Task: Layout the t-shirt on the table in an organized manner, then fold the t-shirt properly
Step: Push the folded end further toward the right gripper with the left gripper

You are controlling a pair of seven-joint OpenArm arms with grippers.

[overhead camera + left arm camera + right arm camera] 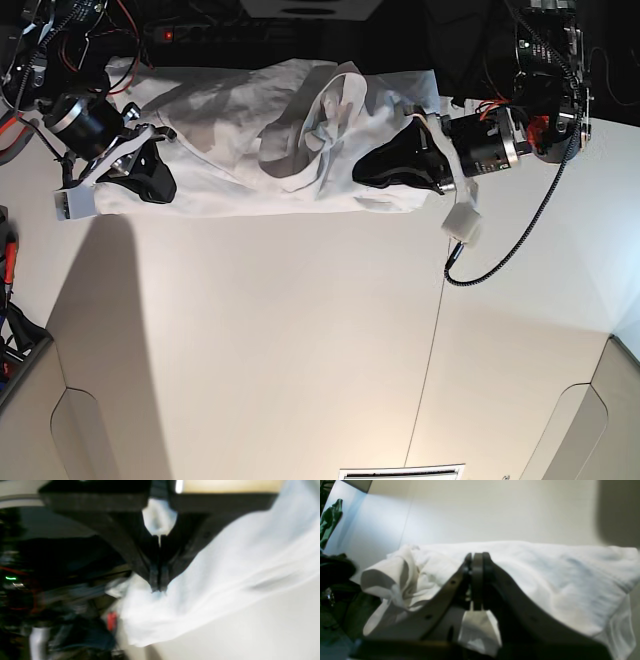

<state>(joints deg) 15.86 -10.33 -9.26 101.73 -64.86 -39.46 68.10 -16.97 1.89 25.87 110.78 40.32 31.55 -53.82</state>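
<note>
Nearest in the base view, bare white tabletop [300, 360], crossed by a thin dark seam [432, 340] running near to far, with beige cut-out corners at the near edge. Farther back, along the far edge, the t-shirt [250, 150]: plain white, soft, heavily wrinkled, bunched into a long band with folds heaped toward its middle. Long axis left to right across the scene, lying between the two arms; which end is collar and which is hem cannot be told.

At the band's left end, the right gripper [150, 180], black, shut and empty above the cloth; in the right wrist view [477, 557] jaws closed with nothing pinched between them and the shirt [545, 580] spreading beyond. At the band's right end, the left gripper [385, 172], likewise closed on nothing, above the shirt; in the blurred left wrist view [158, 587] jaws meeting at the tips, cloth [225, 580] lying beneath and draping away to the right.

Beyond the far edge, dark clutter of cables.
</note>
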